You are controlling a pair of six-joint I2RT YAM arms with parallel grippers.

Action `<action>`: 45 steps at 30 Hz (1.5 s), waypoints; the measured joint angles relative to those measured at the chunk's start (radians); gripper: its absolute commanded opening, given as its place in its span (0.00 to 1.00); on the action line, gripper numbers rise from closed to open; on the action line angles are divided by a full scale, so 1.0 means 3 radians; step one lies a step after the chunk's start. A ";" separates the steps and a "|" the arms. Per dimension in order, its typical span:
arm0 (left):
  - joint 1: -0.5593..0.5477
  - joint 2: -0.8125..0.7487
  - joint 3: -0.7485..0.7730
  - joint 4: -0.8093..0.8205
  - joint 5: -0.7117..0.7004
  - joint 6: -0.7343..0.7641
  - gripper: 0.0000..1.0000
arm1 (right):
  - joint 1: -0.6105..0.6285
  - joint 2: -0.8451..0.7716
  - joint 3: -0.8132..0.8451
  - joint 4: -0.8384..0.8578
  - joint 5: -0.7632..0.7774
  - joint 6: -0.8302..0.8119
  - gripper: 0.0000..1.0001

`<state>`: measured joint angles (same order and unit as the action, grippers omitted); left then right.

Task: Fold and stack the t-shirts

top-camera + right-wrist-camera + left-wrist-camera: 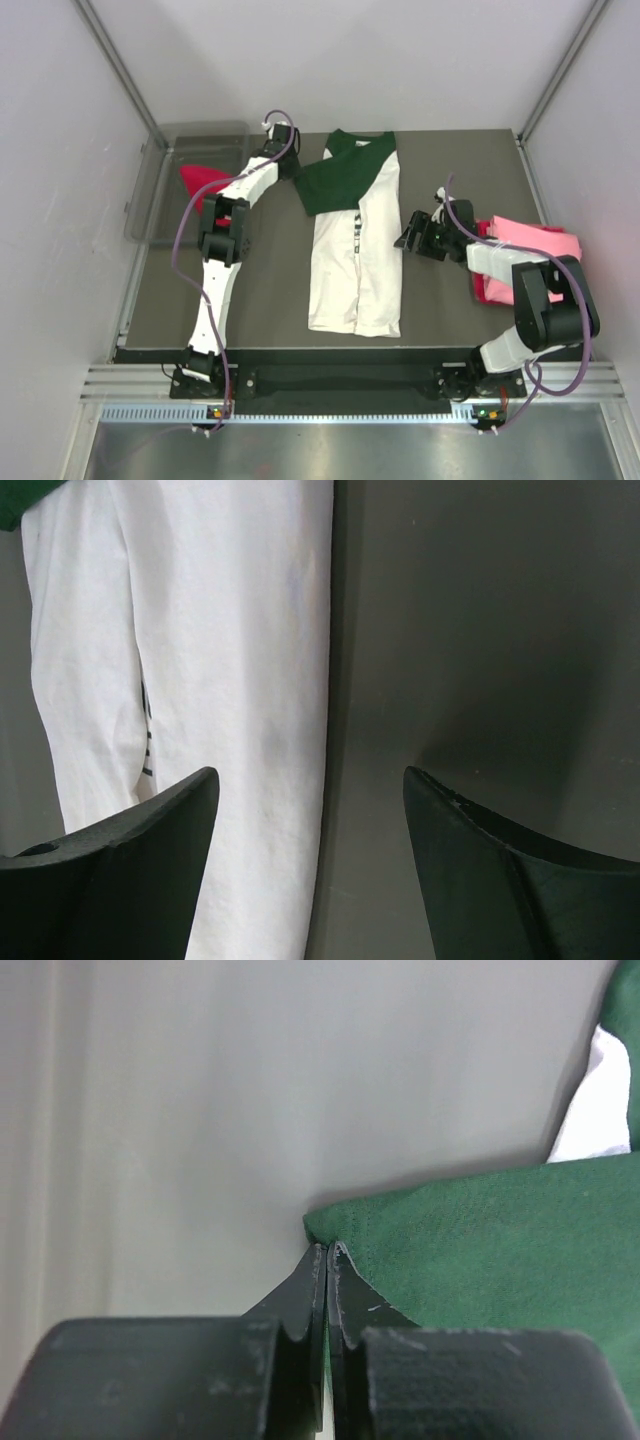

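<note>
A white t-shirt [355,270] with dark green sleeves [335,185] lies flat in the middle of the table, its sides folded in. My left gripper [293,163] is at the edge of the left green sleeve. In the left wrist view it [328,1250] is shut on a corner of that green cloth [500,1250]. My right gripper [408,238] hovers open just off the shirt's right edge. In the right wrist view it [308,772] straddles the border between white cloth [230,630] and bare table [480,630]. A light pink t-shirt [530,235] lies on a red one [492,290] at the right.
A clear grey plastic bin [160,190] stands at the back left with another red t-shirt [200,180] in it. Pale walls close in the table on three sides. The arms' bases are bolted along the near edge.
</note>
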<state>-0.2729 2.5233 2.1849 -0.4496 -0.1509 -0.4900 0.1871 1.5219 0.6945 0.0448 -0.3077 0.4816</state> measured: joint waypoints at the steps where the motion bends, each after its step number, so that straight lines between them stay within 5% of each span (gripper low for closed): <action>1: -0.0005 -0.0008 -0.0010 -0.0004 -0.0020 0.0015 0.00 | 0.0000 0.0000 0.0000 0.0000 -0.0001 0.0000 0.74; 45: -0.0699 -0.0243 0.0502 -0.0362 -0.0515 -0.0024 0.00 | 0.0000 0.0038 0.0000 0.0000 -0.0001 -0.0001 0.73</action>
<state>-0.4828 2.4504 2.3356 -0.5583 -0.3054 -0.4973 0.1871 1.5333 0.6945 0.0448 -0.3080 0.4812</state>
